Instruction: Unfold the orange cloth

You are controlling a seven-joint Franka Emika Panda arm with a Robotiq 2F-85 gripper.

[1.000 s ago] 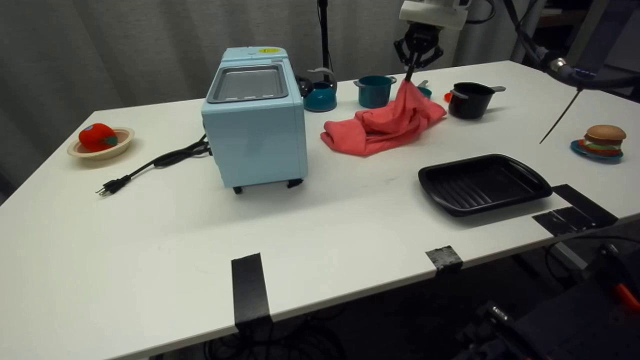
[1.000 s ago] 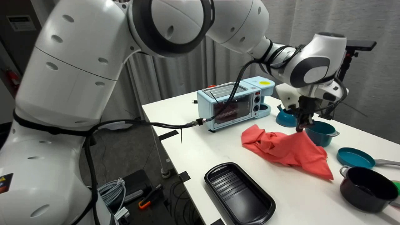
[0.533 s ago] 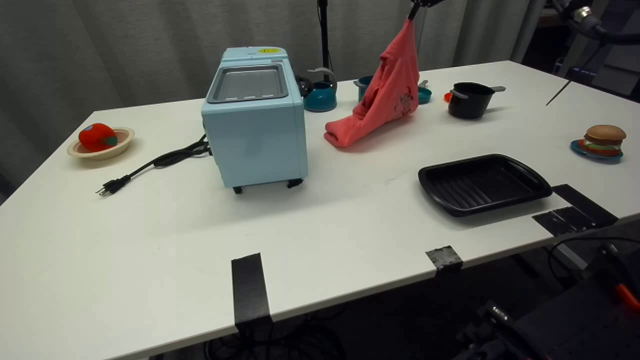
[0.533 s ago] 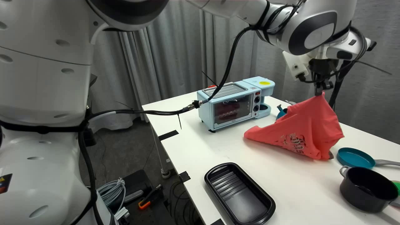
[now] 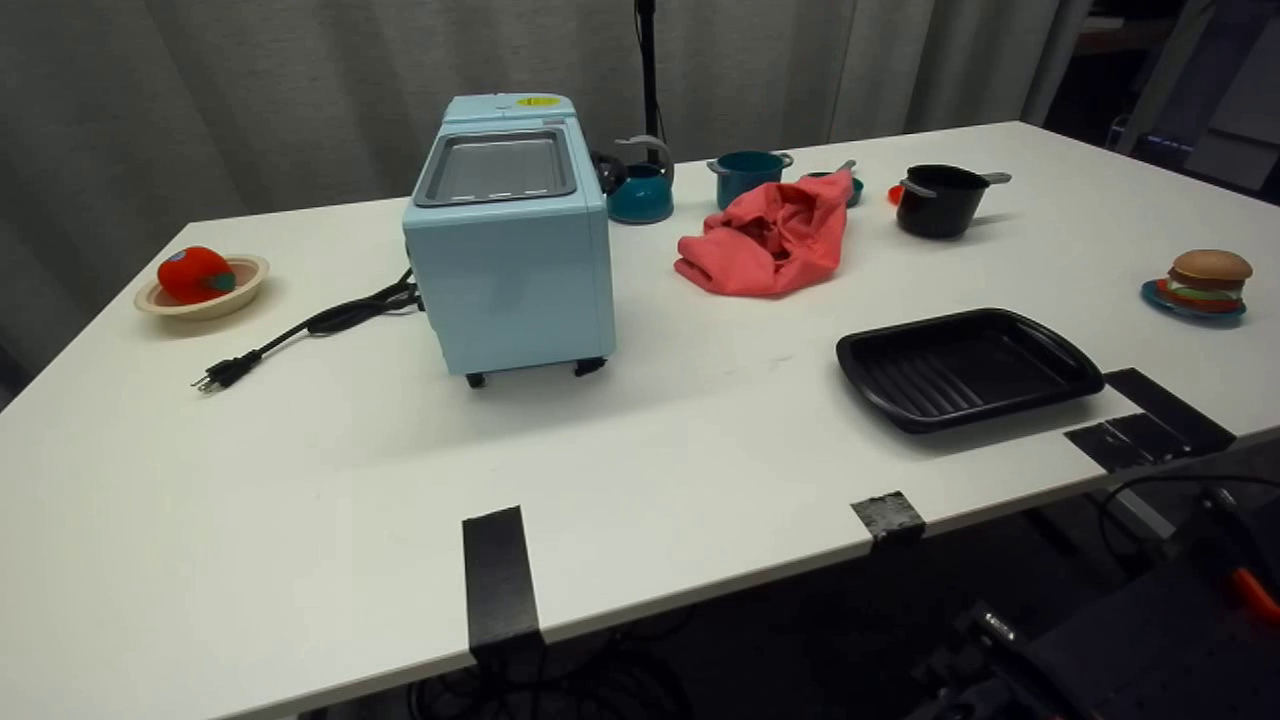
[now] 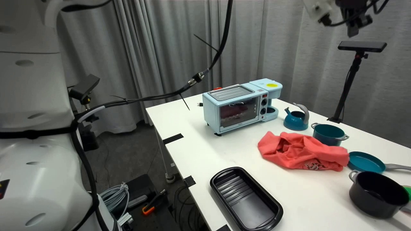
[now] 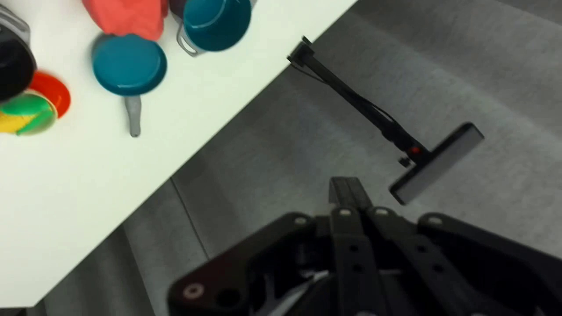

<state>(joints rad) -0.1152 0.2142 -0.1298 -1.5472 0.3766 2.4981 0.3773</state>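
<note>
The orange cloth, coral in colour, lies crumpled in a heap on the white table in both exterior views. Dark print shows on its near side in an exterior view. Its edge also shows at the top of the wrist view, against the teal pan's rim. My gripper has its fingertips pressed together with nothing between them. In an exterior view the gripper is high above the table, well clear of the cloth, at the top edge. It is out of view in the remaining exterior view.
A teal pan, a teal pot and a kettle stand close behind the cloth. A black pot stands beside the pan. A blue toaster oven and black baking tray flank the cloth. A camera stand rises behind the table.
The gripper lifted the cloth by one part, raising it steeply. The cloth has since come out of the gripper and dropped back in a bunched heap. The arm has risen further.
</note>
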